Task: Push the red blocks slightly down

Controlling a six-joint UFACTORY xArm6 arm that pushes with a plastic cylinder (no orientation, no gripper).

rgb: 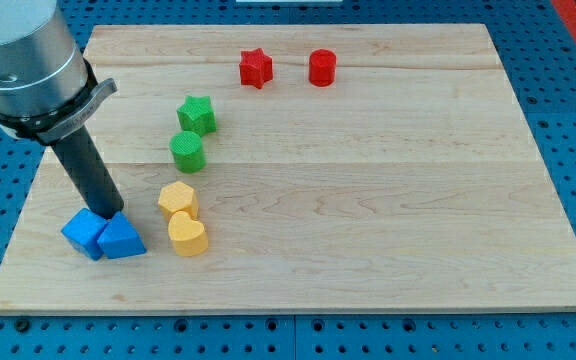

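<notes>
A red star block and a red cylinder lie side by side near the view's top, a little left of centre. My tip is far from them, at the lower left of the board, touching the top of the two blue blocks: a blue cube and a blue triangular block.
A green star block sits above a green cylinder. A yellow hexagonal block sits above a yellow heart block. The wooden board lies on a blue perforated surface.
</notes>
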